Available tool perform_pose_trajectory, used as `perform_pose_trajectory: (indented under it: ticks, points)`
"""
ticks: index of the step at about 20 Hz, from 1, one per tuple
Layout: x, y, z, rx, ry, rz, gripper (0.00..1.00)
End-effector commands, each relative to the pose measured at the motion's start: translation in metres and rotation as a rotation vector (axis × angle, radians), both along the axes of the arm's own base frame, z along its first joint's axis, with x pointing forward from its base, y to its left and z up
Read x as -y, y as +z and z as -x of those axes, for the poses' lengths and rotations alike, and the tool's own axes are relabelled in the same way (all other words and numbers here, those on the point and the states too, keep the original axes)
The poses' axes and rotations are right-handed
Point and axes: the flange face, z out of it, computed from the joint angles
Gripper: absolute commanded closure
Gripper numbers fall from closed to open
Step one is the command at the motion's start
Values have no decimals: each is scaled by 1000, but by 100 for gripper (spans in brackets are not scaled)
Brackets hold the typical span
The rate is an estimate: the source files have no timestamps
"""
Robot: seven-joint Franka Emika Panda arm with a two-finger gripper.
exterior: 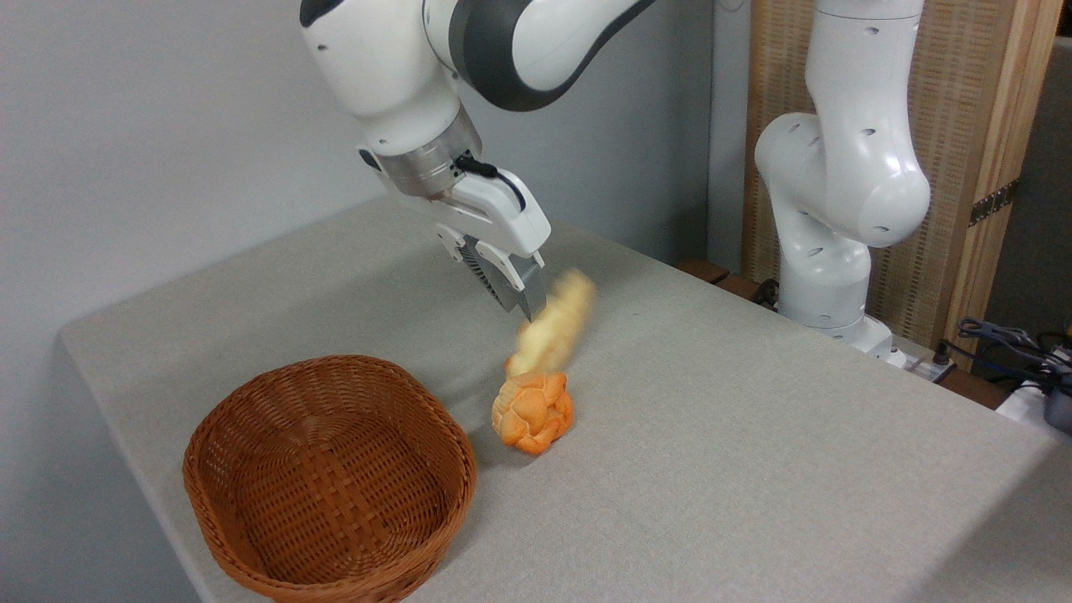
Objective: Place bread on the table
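The bread (pixel 553 327) is a pale golden loaf, smeared by motion blur, tilted steeply just right of and below my gripper (pixel 529 308). Its lower end is right above a small round orange knotted bun (pixel 533 412); I cannot tell whether they touch. The gripper itself is sharp and points down and to the right, with its fingers (pixel 512 280) beside the loaf's upper half. The fingers do not appear to clamp the loaf. Under both lies the light grey-beige table (pixel 737 435).
An empty brown wicker basket (pixel 251 502) stands at the front left of the table. The arm's white base (pixel 837 209) rises beyond the far right edge, with cables (pixel 1005 343) next to it. A grey wall runs behind the table.
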Motion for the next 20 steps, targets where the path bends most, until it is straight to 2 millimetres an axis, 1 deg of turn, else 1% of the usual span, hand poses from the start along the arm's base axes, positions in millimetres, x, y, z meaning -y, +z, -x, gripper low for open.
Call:
perform_pose_trajectory:
  ticks: [1, 4, 6, 11, 13, 15, 18, 20]
  points:
    - [-4, 1, 2, -1, -28, -20, 0]
    - [-6, 4, -1, 19, -25, -21, 0]
    - [-8, 9, -6, 57, -18, -15, 0]
    - [-15, 21, -28, 234, -36, -69, 0]
    - [-16, 27, -36, 306, -34, -65, 0]
    - [-24, 33, -43, 363, -31, -52, 0]
    - [-60, 33, -49, 376, -107, -13, 0]
    - [-82, 37, -51, 383, -88, 21, 0]
